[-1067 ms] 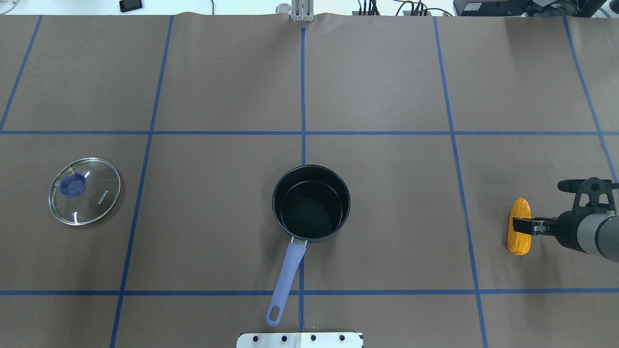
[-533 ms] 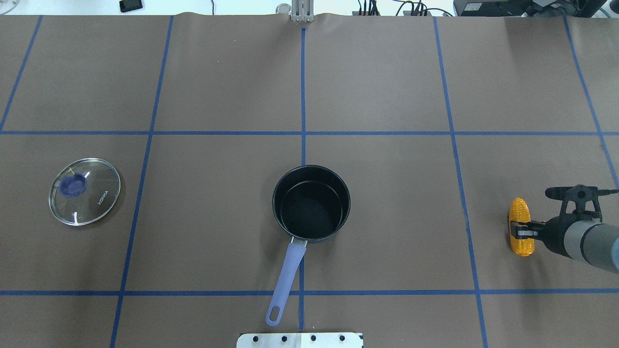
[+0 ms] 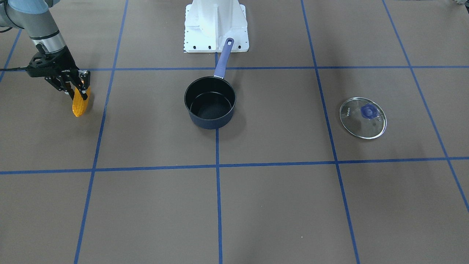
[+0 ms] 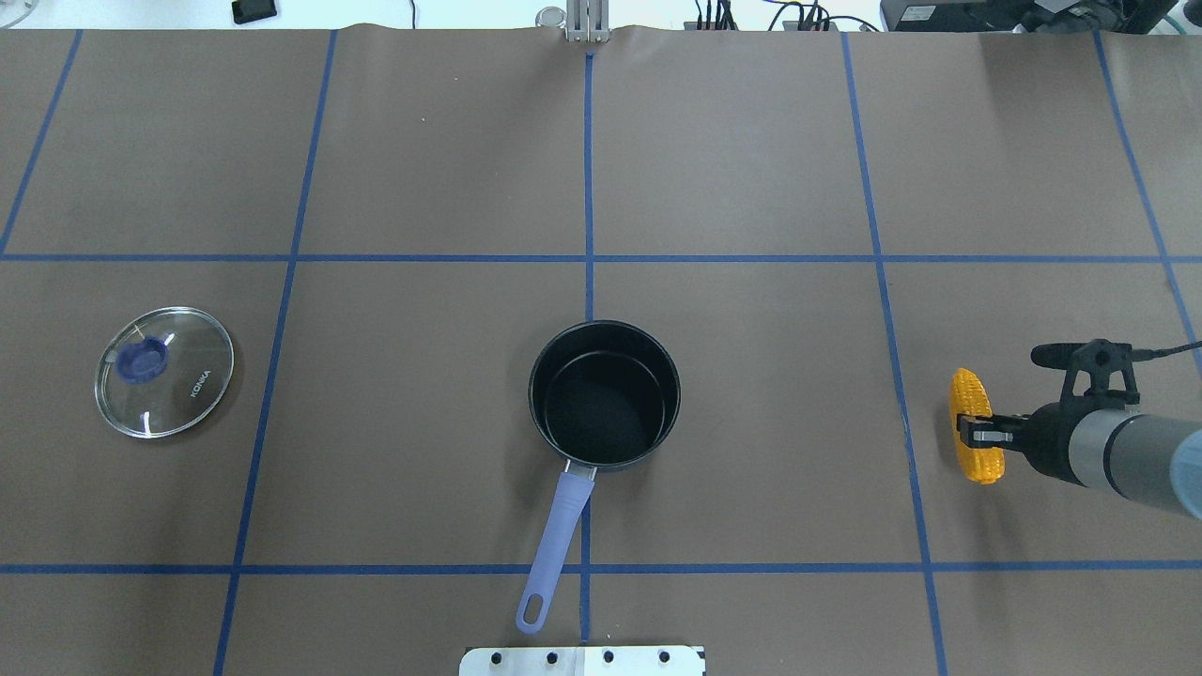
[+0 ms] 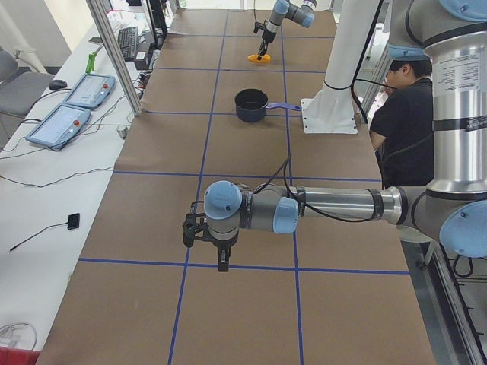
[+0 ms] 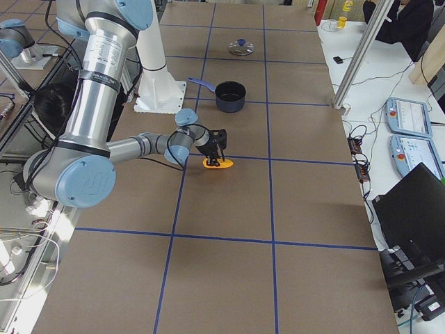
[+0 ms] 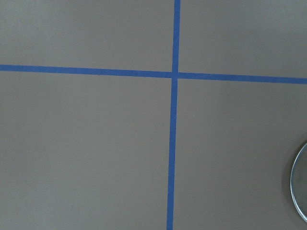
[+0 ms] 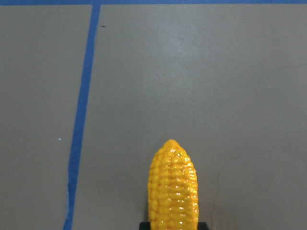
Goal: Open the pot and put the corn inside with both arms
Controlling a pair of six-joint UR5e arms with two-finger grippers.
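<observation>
The pot (image 4: 601, 404) stands uncovered and empty at the table's middle, its purple-blue handle (image 4: 556, 535) pointing toward the robot base; it also shows in the front view (image 3: 210, 102). My right gripper (image 4: 975, 432) is shut on the corn (image 4: 967, 399) and holds it tilted, low over the table, far to the right of the pot. The front view shows the corn (image 3: 80, 104) hanging from this gripper (image 3: 77, 90), and the right wrist view shows it too (image 8: 172, 187). My left gripper (image 5: 219, 255) hangs over bare table beyond the lid; I cannot tell whether it is open or shut.
The glass lid (image 4: 164, 371) with a purple knob lies flat far to the left of the pot; its edge shows in the left wrist view (image 7: 300, 191). The white robot base (image 3: 215, 25) stands behind the pot's handle. Blue tape lines cross the brown table.
My right gripper, shut on the corn, has carried it leftward toward the pot and tilted it. Pot and lid have not moved.
</observation>
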